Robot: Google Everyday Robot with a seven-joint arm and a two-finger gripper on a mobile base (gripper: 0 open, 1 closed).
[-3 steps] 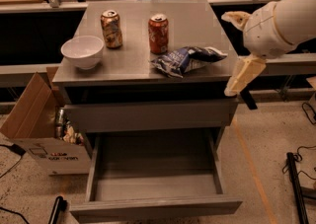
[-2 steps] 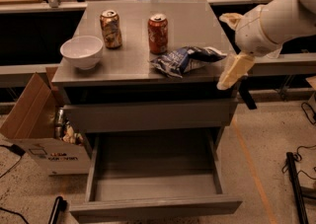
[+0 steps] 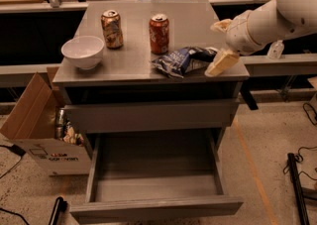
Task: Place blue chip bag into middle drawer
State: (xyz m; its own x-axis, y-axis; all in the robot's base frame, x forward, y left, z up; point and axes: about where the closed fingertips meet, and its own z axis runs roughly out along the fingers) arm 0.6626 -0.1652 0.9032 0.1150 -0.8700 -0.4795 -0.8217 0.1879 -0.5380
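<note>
Hand (image 3: 219,44), cream fingers (image 3: 221,63) spread wide and empty, hangs just beside crumpled foil blue chip bag (image 3: 181,61).

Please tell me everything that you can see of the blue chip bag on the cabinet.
The blue chip bag is a small crumpled foil packet, dark blue with white patches and print. It lies flat on the grey cabinet top, near its front edge, just in front and to the right of the orange-red soda can. The open gripper is at the bag's right end; whether it touches the bag cannot be told.
</note>
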